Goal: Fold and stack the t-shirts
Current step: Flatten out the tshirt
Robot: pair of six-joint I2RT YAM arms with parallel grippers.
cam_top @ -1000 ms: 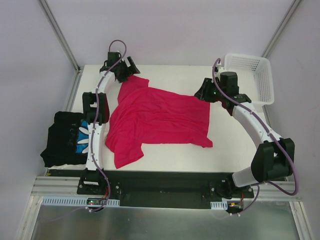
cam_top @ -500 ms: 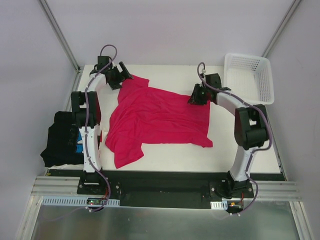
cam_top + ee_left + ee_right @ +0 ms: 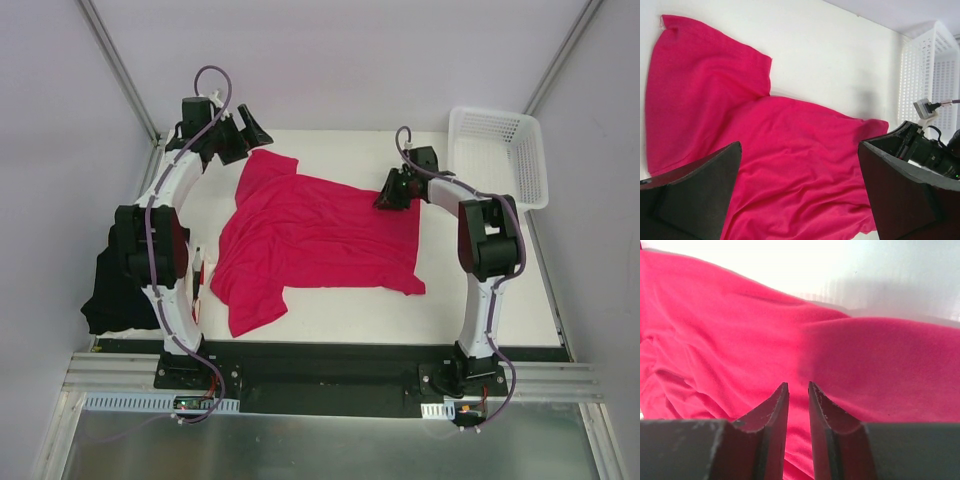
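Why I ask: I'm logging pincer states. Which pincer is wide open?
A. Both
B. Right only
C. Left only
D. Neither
C: the left pincer has its fingers far apart above the pink shirt, while the right pincer has its fingers almost together.

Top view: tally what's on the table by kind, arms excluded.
Pink t-shirt: 1
Black cloth heap: 1 (cannot tell how many shirts are in it)
White basket: 1
Slim pen-like things: some (cannot tell how many)
Total: more than 3
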